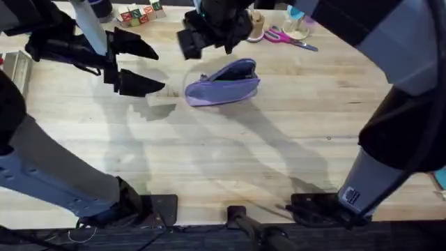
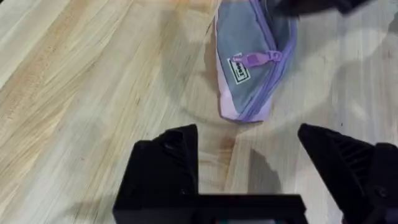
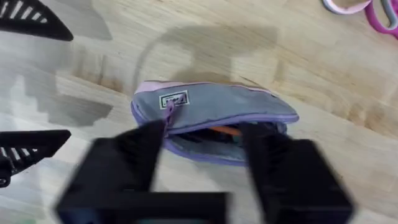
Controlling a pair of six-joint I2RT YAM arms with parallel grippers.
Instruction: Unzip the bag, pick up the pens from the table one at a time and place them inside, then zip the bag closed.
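Note:
The lavender bag (image 1: pixel 223 82) lies on the wooden table (image 1: pixel 230 153), a little behind its middle. In the right wrist view the bag (image 3: pixel 211 102) gapes along its zipper, and an orange pen (image 3: pixel 221 130) shows inside the opening. The zipper pull (image 3: pixel 168 112) sits at the end nearest the left arm. My right gripper (image 3: pixel 205 162) hovers open just above the bag, with nothing between its fingers. My left gripper (image 1: pixel 143 65) stands open to the left of the bag, and the left wrist view shows that same bag end (image 2: pixel 252 68) ahead of the open fingers (image 2: pixel 165 162).
Pink-and-purple scissors (image 1: pixel 289 38) lie behind the bag to the right, beside a small pale holder (image 1: pixel 296 26). Coloured blocks (image 1: pixel 139 14) sit at the back left. A metal tray (image 1: pixel 17 70) is at the left edge. Bare tabletop lies in front of the bag.

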